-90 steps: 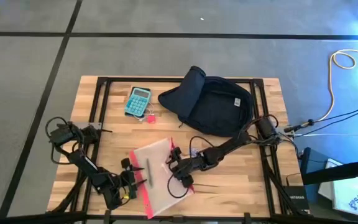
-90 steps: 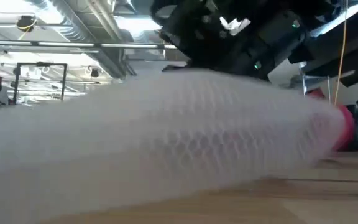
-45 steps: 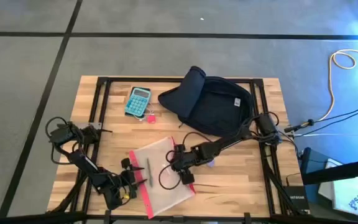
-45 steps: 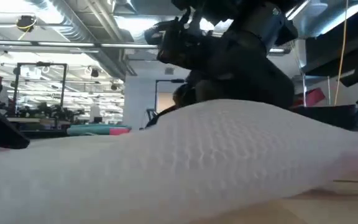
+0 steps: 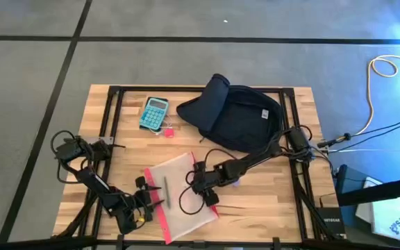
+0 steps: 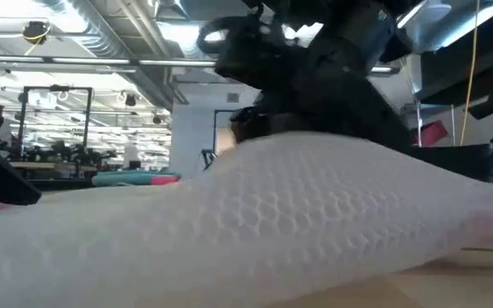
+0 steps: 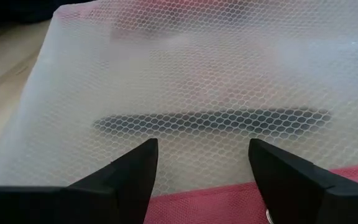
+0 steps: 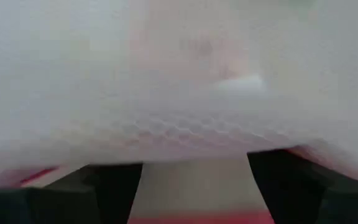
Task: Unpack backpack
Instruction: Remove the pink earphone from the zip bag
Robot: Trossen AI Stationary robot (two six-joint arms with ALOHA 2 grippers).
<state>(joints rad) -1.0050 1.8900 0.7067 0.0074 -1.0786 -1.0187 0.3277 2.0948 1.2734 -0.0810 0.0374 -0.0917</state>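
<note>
The backpack (image 5: 238,117) lies flat at the far side of the wooden table (image 5: 269,208), its flap folded up toward the teal calculator (image 5: 154,112) that sits just beside it. Nearer the front edge than the backpack, well apart from it, lies a clear mesh zip pouch (image 5: 180,195) with a red edge — a dark pen-like thing (image 7: 210,120) shows through its mesh. The right gripper (image 5: 200,186) is at the pouch's edge on the backpack side, the mesh pressed up against its fingers; its fingers stand apart in its wrist view, though whether they pinch the pouch cannot be told. The left gripper (image 7: 201,171) sits at the pouch's opposite, red-trimmed edge — its fingers (image 7: 132,168) spread wide and holding nothing. In the low view the pouch bulges across almost everything, the right arm dark above it.
</note>
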